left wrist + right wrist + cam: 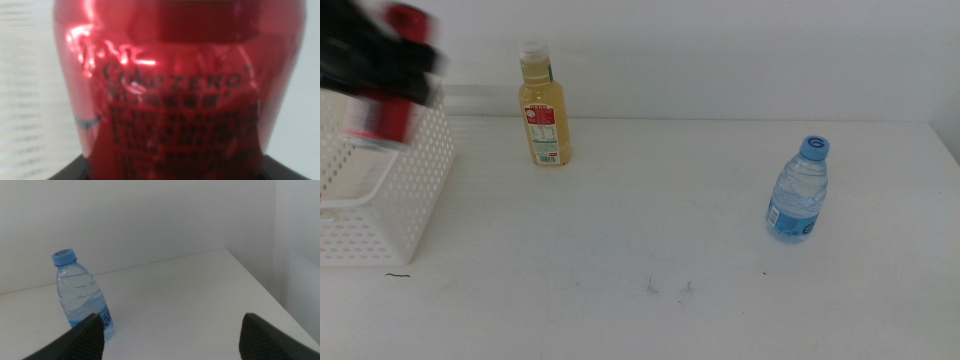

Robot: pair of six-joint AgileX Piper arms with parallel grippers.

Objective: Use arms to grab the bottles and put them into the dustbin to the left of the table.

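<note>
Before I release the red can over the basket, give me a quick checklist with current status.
1. Left tool gripping the red can: ok, can fills the left wrist view.
2. Can above the basket opening: cannot tell, the arm is motion-blurred in the middle view.
3. Can clear of the basket rim: cannot tell.
4. Yellow bottle upright on the table, away from the drop: ok.
5. Water bottle upright, waiting: ok.
6. Right tool open, empty, well short of the water bottle: ok.
</note>
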